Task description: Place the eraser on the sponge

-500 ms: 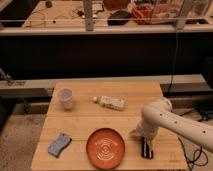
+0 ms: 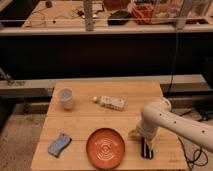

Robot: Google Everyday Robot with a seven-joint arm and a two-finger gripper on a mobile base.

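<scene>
The sponge (image 2: 59, 144), a small blue-grey pad with wavy edges, lies flat at the front left of the wooden table (image 2: 82, 120). A whitish labelled bottle lies on its side at the back middle of the table with its small pale cap at the left end. My white arm (image 2: 165, 120) reaches in from the right. Its pale gripper (image 2: 146, 149) points down at the table's front right, just right of the orange plate, right at the eraser, a dark block, and far from the sponge. The gripper is open and empty.
An orange plate (image 2: 105, 146) with ring markings sits at the front middle, between sponge and gripper. A white cup (image 2: 65, 98) stands at the back left. Behind the table runs a dark gap and a cluttered bench (image 2: 65, 15). Cables hang at the right.
</scene>
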